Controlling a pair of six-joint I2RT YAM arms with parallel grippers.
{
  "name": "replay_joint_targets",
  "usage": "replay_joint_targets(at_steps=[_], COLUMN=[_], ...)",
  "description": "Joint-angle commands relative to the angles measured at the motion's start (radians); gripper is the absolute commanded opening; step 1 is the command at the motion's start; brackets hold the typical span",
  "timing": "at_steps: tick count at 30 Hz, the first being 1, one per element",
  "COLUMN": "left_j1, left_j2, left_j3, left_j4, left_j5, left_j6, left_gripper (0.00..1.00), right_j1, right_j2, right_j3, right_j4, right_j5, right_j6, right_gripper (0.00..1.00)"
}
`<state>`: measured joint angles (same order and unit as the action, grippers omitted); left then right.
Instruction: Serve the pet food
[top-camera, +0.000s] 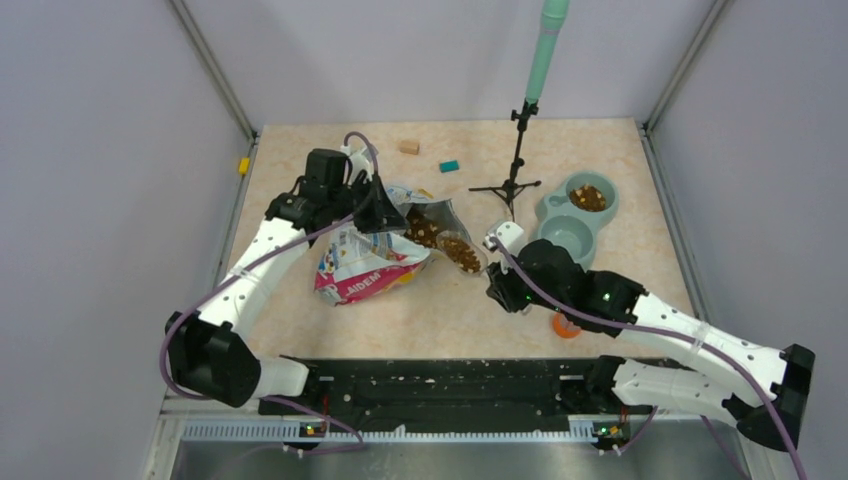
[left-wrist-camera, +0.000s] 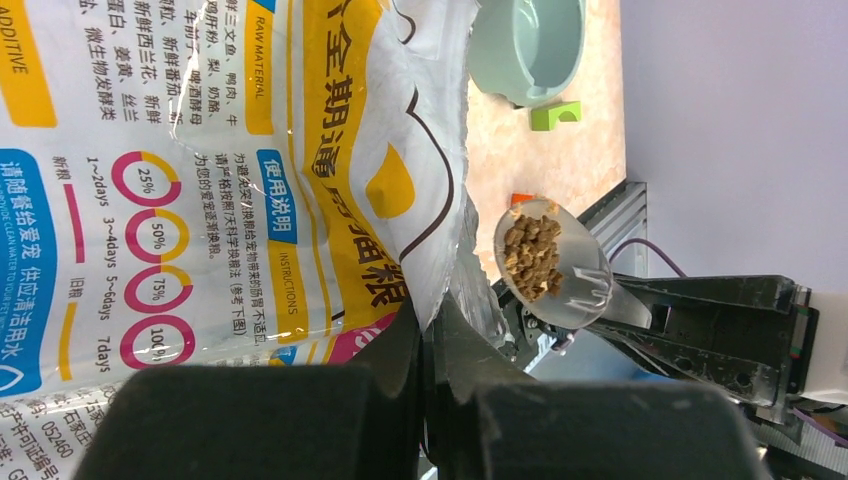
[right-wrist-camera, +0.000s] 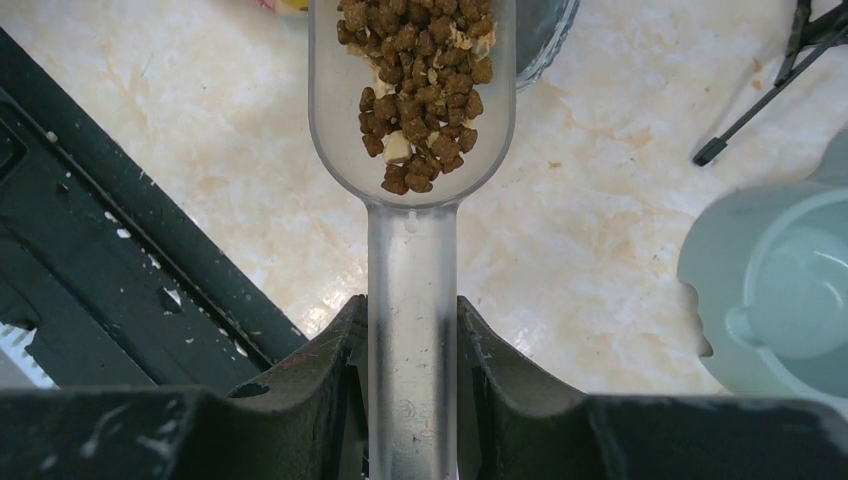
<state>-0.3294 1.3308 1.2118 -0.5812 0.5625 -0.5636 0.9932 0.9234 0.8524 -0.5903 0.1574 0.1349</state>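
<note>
Right pincer (right-wrist-camera: 412, 335) is clamped on the clear handle of the plastic scoop (right-wrist-camera: 412, 250), one finger on each side, so it's gripping that. Straight ahead of it, the scoop's cup is loaded with the pet food (right-wrist-camera: 420, 90): brown kibble with a few pale bits mixed in, sitting over the marbled worktop (right-wrist-camera: 600, 240). Off to that pincer's right is the pale green double bowl (top-camera: 553, 210), apart from the scoop. The compartment farther from the pincer has some of the same food in it.

On the other side of the scoop, the left pincer (left-wrist-camera: 428, 345) is pinched closed on the torn edge of the crinkly food bag (left-wrist-camera: 250, 180). The bag lies on its side, and more kibble shows in its open mouth, right by the scoop's tip.
</note>
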Motion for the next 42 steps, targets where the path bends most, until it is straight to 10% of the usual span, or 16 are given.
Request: replay_joint_targets(at_steps=[1, 14, 42], left_j1=[-0.002, -0.002, 0.028], left_j2=[0.01, 0.005, -0.032], left_j3=[0.051, 0.035, 0.007], left_j4=[0.149, 0.125, 0.098], left_j5=[0.061, 0.035, 0.05], left_j6=[-0.012, 0.03, 0.068], left_gripper=[0.0, 0.0, 0.0], right_j1=[0.013, -0.006, -0.594], right_j2=[-0.038, -0.037, 0.086], right_j3=[0.074, 0.137, 0.115], right_j4=[-0.029, -0.169, -0.296], right_j5=[0.06, 0.227, -0.064], right_j6=[0.06, 0.189, 0.373], right_gripper=[0.0, 0.0, 0.0])
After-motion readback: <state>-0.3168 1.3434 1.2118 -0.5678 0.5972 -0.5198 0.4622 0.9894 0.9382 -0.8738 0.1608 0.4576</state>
